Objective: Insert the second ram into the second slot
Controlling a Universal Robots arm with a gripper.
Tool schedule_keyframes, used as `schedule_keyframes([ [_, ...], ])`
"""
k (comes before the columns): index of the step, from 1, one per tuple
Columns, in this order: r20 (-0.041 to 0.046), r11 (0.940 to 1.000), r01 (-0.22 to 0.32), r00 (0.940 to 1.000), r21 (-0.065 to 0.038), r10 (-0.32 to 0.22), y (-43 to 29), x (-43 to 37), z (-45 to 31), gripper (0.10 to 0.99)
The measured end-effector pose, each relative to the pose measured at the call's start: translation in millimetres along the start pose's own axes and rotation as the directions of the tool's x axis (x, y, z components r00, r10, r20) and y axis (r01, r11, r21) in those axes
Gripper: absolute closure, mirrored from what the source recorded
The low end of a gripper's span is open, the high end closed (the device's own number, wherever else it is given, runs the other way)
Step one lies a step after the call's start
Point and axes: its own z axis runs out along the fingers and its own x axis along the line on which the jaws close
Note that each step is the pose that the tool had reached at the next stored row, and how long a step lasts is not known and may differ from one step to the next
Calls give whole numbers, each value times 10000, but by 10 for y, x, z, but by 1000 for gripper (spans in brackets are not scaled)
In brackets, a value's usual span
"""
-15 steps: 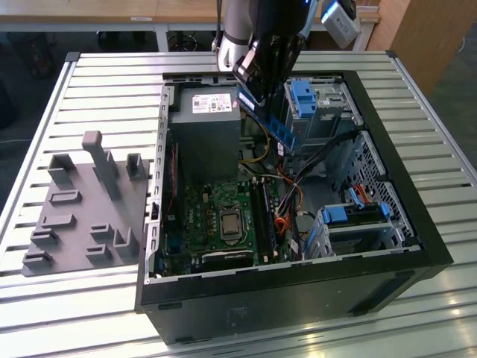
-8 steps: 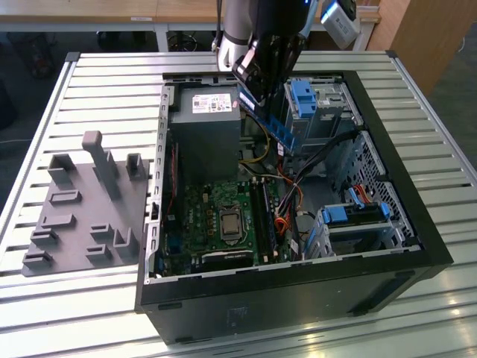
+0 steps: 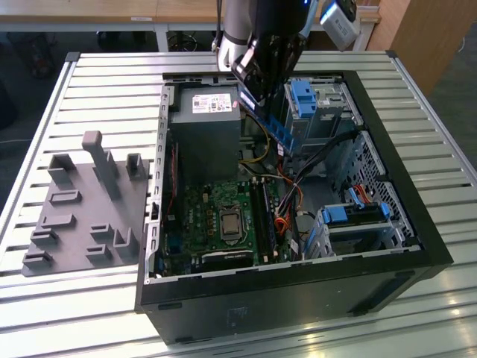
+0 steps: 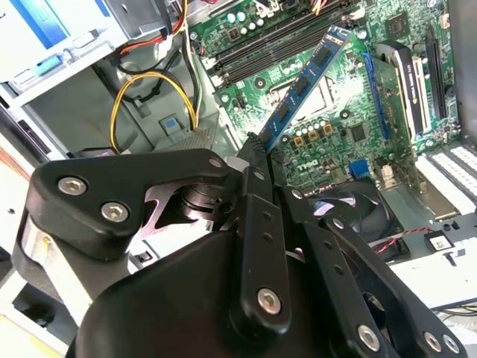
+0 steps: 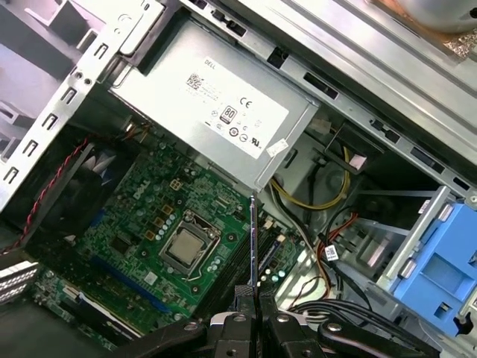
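Black end effector (image 4: 255,149) around second ram (image 4: 307,80)

- second ram (image 3: 277,133): thin, long blue circuit stick. Dark chips run along its face in the second wrist view (image 4: 305,80); it is an edge-on thin line in the first wrist view (image 5: 253,237).
- It is raised and tilted. One end is pinched in the gripper (image 4: 256,149), and the free end points down toward the green board (image 3: 201,216).
- It is not seated and sits clear above the board's far part.
- memory slots (image 3: 261,216): long dark parallel strips on the exterior view's right of the board. Cannot tell which is the second.
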Motion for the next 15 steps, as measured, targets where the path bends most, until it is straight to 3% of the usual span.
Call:
schedule_keyframes([
  [15, -15, 9979, -639, 9980, 70, 640, -20, 13, 4, 949],
])
